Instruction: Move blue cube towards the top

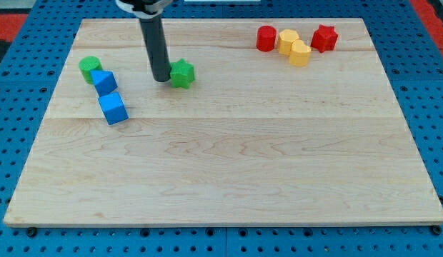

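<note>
A blue cube (pixel 113 108) lies at the view's left on the wooden board (pixel 229 178). A second blue block (pixel 104 81) sits just above it, touching a green cylinder (pixel 90 68) at its upper left. My tip (pixel 161 79) rests on the board right beside the left side of a green star-shaped block (pixel 182 73). The tip stands to the right of and a little above the blue cube, apart from it.
At the view's top right sit a red cylinder (pixel 266 38), a yellow block (pixel 288 40), a second yellow block (pixel 299 53) and a red star-shaped block (pixel 324 38). A blue pegboard (pixel 21 100) surrounds the board.
</note>
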